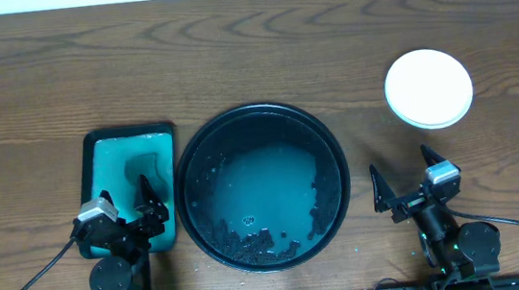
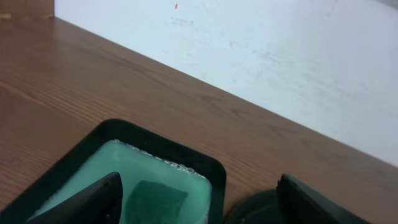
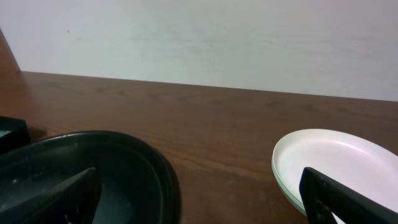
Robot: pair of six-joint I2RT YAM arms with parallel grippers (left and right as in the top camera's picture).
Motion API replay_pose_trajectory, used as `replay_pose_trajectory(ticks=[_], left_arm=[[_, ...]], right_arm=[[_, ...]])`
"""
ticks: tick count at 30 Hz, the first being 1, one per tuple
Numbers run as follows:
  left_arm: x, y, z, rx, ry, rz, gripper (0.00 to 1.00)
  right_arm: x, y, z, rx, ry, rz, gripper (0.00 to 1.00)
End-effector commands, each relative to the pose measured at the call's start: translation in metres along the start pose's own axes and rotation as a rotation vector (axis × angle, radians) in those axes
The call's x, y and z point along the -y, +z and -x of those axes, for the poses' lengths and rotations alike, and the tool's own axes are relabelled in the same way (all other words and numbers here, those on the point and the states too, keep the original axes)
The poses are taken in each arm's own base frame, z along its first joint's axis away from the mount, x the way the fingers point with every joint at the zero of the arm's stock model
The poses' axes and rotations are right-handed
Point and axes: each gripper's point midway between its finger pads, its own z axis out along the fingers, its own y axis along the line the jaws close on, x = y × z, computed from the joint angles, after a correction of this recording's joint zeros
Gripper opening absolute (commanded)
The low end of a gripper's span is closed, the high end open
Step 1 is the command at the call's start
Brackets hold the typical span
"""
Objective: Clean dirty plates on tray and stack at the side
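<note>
- My left gripper (image 1: 128,199) has its fingers spread wide and nothing is between them.
- It hangs over the near half of the rectangular teal tray (image 1: 126,140), which has a dark rim and sits just left of the black tray.
- That teal tray holds pale green liquid with small bubbles along its far edge. A darker green square piece (image 2: 155,199) lies in it, and I cannot tell whether it is a sponge or a cloth.
- My right gripper (image 1: 405,176) is also spread open and carries nothing. It sits above bare wood, near the right side of the black tray and not touching it.
- The round black tray (image 1: 196,142) lies in the middle of the table, between my two grippers. No plate is in it.
- Its floor shows a thin pale wet film, and dark crumbs (image 1: 250,242) are scattered along the near and right inner edges.
- The plates (image 1: 428,88) are stacked on the wooden table (image 1: 249,49), far and right of the black tray and well apart from it.
- The top plate is white and looks clean. My right wrist view shows a pale green rim under it, but I cannot count the stack.
</note>
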Motion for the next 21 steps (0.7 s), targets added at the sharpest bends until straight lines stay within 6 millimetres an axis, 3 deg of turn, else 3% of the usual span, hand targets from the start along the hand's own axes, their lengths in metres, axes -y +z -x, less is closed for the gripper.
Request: replay_pose_trajectory(ticks=[1,21], left_arm=[[-0.0088,0.0021,-0.0158,-0.035,0.093,0.025,0.79],[-0.0088,0.0021,-0.0158,-0.038,0.329,0.021,0.8]], right_arm=[[0.0048,-0.0006,-0.0001,0.002,0.013,-0.022,0.99],[0.0048,-0.0006,0.0,0.002,0.013,-0.022,0.99]])
